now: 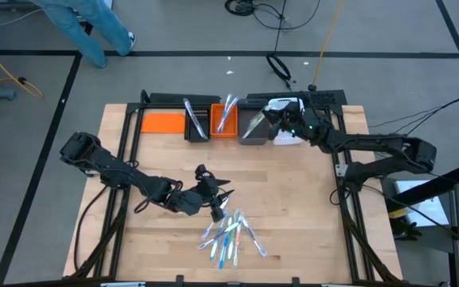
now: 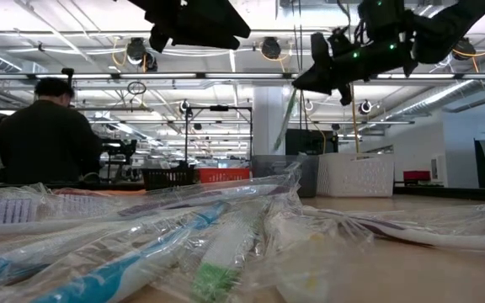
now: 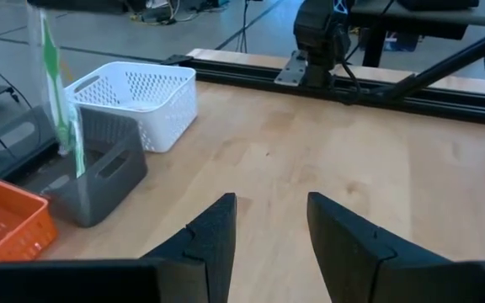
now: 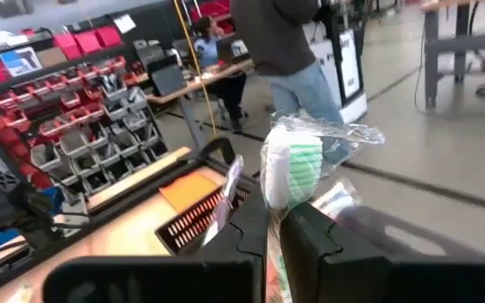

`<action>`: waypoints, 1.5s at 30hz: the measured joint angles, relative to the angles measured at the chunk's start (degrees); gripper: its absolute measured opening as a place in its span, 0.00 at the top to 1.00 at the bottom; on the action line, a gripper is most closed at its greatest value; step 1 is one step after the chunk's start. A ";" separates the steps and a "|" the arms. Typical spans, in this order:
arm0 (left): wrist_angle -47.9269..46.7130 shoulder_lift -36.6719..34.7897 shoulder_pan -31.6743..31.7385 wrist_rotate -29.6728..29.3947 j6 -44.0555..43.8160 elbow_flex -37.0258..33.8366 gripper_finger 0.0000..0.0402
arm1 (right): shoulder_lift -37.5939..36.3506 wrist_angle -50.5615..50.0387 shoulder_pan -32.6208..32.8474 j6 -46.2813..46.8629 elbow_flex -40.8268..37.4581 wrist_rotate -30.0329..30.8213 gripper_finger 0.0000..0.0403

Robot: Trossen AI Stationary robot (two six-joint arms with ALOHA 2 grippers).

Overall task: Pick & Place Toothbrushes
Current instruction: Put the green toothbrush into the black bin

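Toothbrushes lie in a loose pile of clear wrappers near the surface's front edge, with a few already standing in the dark bin and the orange bin along the back edge. One green wrapped toothbrush is clamped in the right gripper, its fingers closed on the wrapper, above the grey bin at the back edge. To place it well, you should bring it down until its lower end is inside the bin walls, keep it roughly upright, and only then part the fingers. The left gripper hovers just behind the pile, fingers spread and empty, as the left wrist view shows. That view also shows the white basket just beside the grey bin and the green brush hanging over it; the high view alone shows how the pile lies, and the low view shows the wrappers overlapping.
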 joint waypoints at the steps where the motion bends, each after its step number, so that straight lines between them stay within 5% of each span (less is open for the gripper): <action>1: 0.01 0.00 0.17 0.00 0.02 0.00 0.63 | 1.05 0.58 -0.77 0.62 0.00 -0.43 0.98; 12: 0.03 0.00 2.63 5.36 0.02 0.00 0.63 | 11.76 10.46 -7.11 6.90 0.00 -10.12 0.98; 33: 0.03 -0.02 3.19 7.06 0.19 0.00 0.63 | 23.88 19.24 -6.95 10.55 0.02 -13.64 0.98; 45: 0.02 -0.02 3.19 7.06 0.24 0.00 0.63 | 24.41 19.25 -6.95 7.51 0.02 -15.12 0.79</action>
